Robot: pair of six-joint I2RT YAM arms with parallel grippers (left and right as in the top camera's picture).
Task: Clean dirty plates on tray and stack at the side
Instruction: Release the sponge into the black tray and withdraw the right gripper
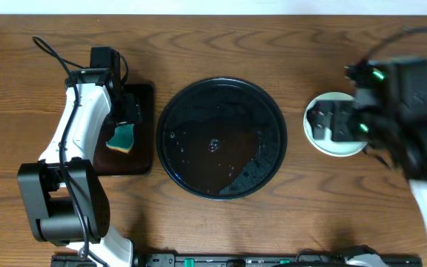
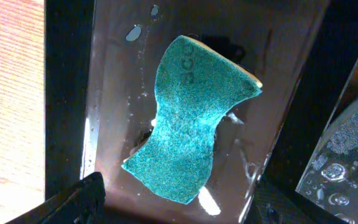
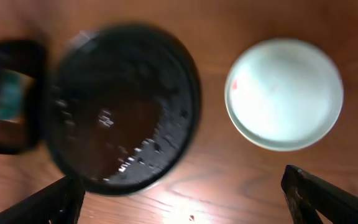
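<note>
**Right gripper spread above the plates, beside the emptied tray**

The plates [image 3: 284, 93], the topmost pale blue-green with a faint red trace, lie on the table [image 1: 288, 44] just right of the round tray [image 1: 199, 159] and apart from its rim. Their number cannot be counted. The tray carries water drops only, no plate. The right gripper [image 3: 184, 183] hangs above the stack with its jaws wide apart and nothing between them, so the right arm is plainly the nearer. Being round, the plates offer no long axis.

At the opposite side, the left gripper [image 2: 179, 186] stands over the sponge [image 2: 191, 118] on the rectangular tray [image 1: 143, 96]. Its fingers are spread to either side of the sponge's near end, and the sponge's length runs away from them. No contact is evident.

Stacking appears complete, so any coming move is probably a sideways retreat from the stack.
</note>
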